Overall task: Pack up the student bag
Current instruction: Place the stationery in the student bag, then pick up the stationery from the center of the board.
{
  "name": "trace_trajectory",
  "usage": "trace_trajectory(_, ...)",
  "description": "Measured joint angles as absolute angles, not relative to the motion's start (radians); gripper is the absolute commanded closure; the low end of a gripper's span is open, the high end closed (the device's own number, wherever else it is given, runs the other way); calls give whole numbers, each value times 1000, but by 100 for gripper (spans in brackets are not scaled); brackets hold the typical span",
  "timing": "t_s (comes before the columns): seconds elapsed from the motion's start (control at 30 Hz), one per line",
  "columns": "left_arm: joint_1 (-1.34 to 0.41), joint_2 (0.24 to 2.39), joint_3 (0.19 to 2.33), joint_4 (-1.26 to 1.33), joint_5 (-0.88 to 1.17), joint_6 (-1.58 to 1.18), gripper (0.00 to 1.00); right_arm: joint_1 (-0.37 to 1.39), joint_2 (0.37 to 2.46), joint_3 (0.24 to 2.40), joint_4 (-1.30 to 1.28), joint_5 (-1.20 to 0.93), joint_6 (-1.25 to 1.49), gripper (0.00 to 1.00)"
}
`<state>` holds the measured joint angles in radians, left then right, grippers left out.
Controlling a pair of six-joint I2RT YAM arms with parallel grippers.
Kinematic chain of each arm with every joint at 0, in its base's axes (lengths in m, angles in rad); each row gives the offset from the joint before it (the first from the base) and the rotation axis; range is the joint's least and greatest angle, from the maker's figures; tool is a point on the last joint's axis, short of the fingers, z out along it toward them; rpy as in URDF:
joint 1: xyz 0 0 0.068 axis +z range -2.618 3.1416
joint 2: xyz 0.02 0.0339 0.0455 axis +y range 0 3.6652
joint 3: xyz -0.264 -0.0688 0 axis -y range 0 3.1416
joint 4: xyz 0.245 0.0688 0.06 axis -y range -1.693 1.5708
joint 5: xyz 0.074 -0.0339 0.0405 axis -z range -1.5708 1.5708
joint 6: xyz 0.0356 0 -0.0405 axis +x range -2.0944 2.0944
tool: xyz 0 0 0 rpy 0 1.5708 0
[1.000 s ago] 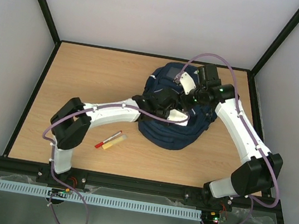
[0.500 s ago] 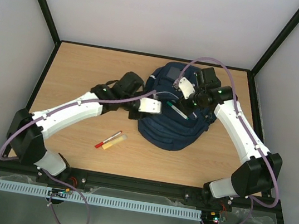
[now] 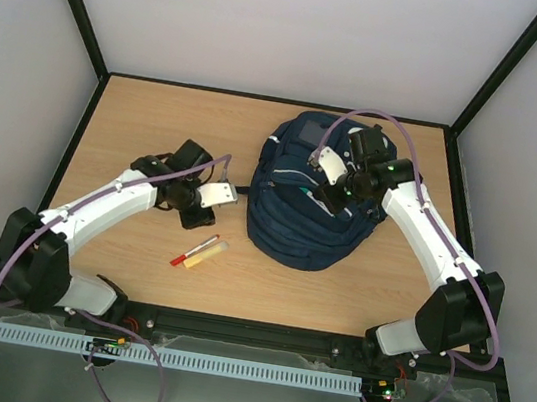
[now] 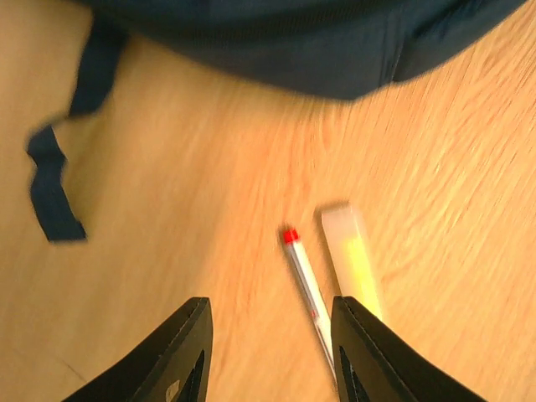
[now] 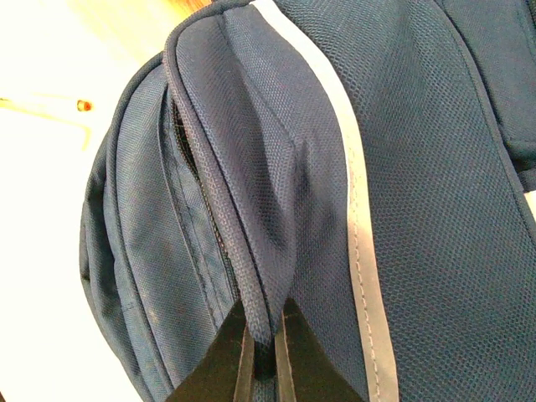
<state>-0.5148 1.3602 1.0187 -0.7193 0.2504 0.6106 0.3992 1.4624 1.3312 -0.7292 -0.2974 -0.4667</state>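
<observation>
Right claw [image 5: 262, 339] pinched shut on seam of navy blue fabric backpack [image 5: 402, 167]. Left claw [image 4: 270, 310] half open, empty, above wooden bench [image 4: 167, 209], near red-capped white pen [image 4: 306, 285].

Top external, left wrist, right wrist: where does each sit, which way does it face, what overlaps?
Top external: above and behind the bases, looking down on table and student bag; left arm and right arm whole.
Left wrist: on the left arm, facing down at the table past the open left gripper; sees pen, yellow marker, bag edge.
Right wrist: on the right arm, close on the bag; right gripper pinches its seam.
Shared: pen and marker in top and left wrist; bag in all three.
</observation>
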Motion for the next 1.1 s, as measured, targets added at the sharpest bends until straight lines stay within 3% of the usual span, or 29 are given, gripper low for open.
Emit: trace_trajectory(1.1, -521, 1638, 966, -746, 196, 389, 65, 399, 1460, 1302, -712, -310, -459, 99)
